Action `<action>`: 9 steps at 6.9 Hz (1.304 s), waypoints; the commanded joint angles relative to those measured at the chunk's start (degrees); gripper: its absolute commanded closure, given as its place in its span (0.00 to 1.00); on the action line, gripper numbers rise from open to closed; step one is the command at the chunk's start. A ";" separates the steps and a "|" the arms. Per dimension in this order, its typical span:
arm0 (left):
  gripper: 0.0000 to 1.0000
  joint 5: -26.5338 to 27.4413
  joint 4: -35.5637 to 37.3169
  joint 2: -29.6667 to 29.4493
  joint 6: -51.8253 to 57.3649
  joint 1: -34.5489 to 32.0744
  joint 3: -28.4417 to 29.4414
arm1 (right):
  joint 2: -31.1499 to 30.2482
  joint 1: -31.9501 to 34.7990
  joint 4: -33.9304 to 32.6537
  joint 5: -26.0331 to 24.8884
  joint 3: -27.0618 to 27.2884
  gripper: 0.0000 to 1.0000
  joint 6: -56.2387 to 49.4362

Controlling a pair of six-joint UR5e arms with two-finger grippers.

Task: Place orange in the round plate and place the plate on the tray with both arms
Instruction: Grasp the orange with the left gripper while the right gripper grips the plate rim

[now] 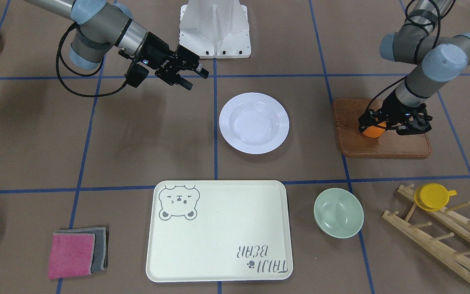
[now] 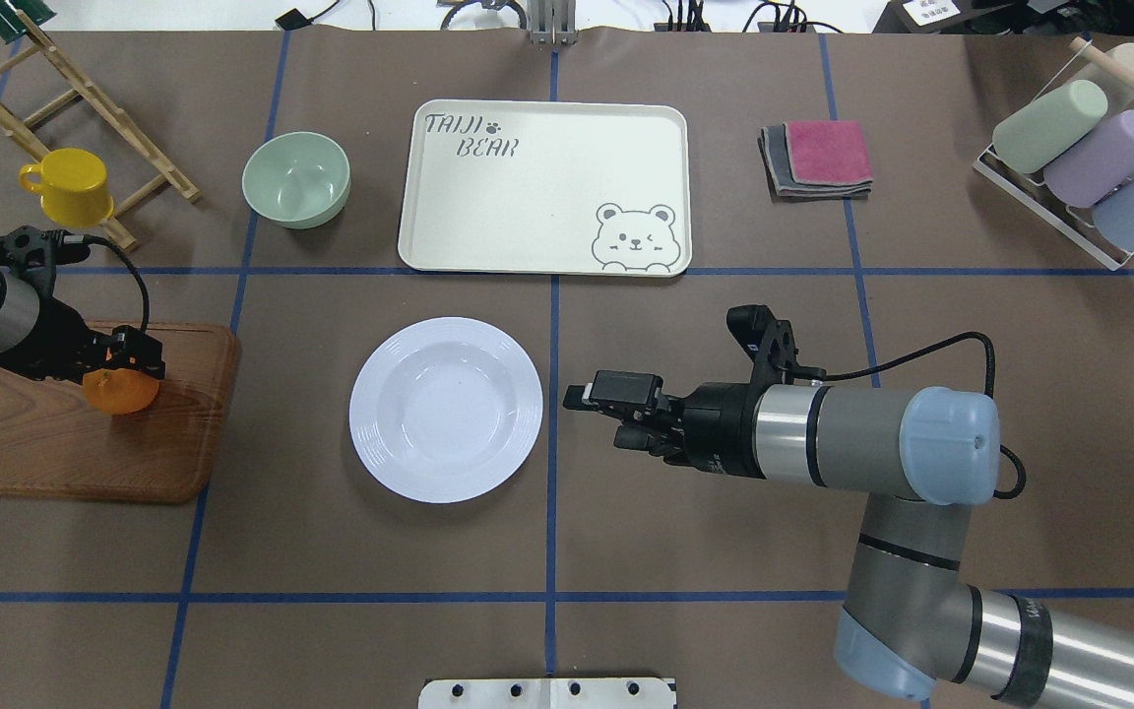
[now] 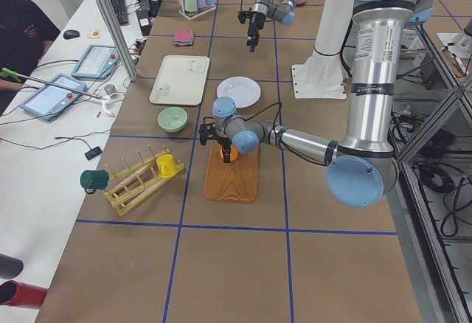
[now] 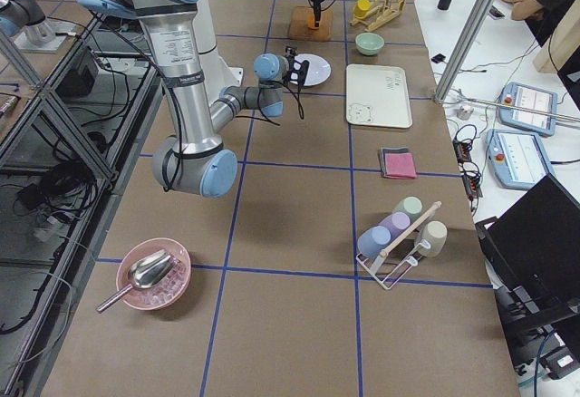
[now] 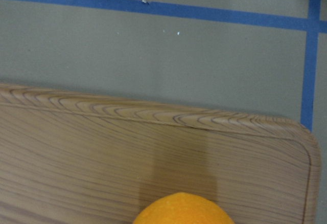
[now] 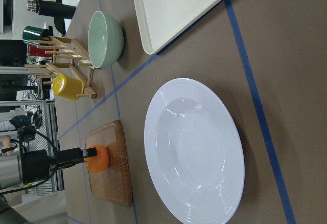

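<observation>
The orange [image 2: 121,391] sits between the fingers of my left gripper [image 2: 119,369], which is only starting to close on it at or just above the wooden board [image 2: 85,443]. In the left wrist view only the top of the orange [image 5: 184,211] shows, over the board [image 5: 102,152]. The white round plate [image 2: 446,409] lies empty at the table's middle, with the cream bear tray [image 2: 542,187] beyond it. My right gripper [image 2: 597,418] hovers just right of the plate, pointing at it, open and holding nothing. Facing the robot, the orange [image 1: 371,130], plate [image 1: 254,122] and tray [image 1: 218,230] all show.
A pale green bowl [image 2: 295,179] stands left of the tray. A yellow cup [image 2: 70,187] hangs on a wooden rack [image 2: 65,108] at the far left. Folded cloths [image 2: 818,158] and a rack of cups [image 2: 1084,158] are at the far right.
</observation>
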 commanded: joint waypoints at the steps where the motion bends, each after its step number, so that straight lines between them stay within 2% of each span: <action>1: 0.27 -0.65 0.41 -0.93 -0.35 0.07 -0.50 | 3.07 -1.82 0.21 -3.65 -3.11 0.00 -0.05; 3: 0.29 -2.49 10.20 -8.10 -0.96 0.07 -2.77 | 4.49 -2.26 1.00 -6.04 -6.56 0.00 -0.40; 4: 0.29 -2.49 15.31 -12.93 -4.01 0.07 -4.01 | 4.58 -2.18 1.00 -6.30 -6.74 0.00 -0.57; 5: 0.29 -2.41 17.53 -17.07 -8.04 0.60 -4.11 | 4.67 -2.18 0.92 -9.17 -7.70 0.00 -0.66; 7: 0.29 -1.53 17.82 -22.44 -16.39 6.46 -3.50 | 9.04 -2.09 0.92 -9.82 -14.88 0.00 -4.07; 9: 0.28 4.51 17.82 -26.05 -21.32 12.43 -2.45 | 9.50 -2.00 0.91 -9.73 -15.96 0.00 -4.00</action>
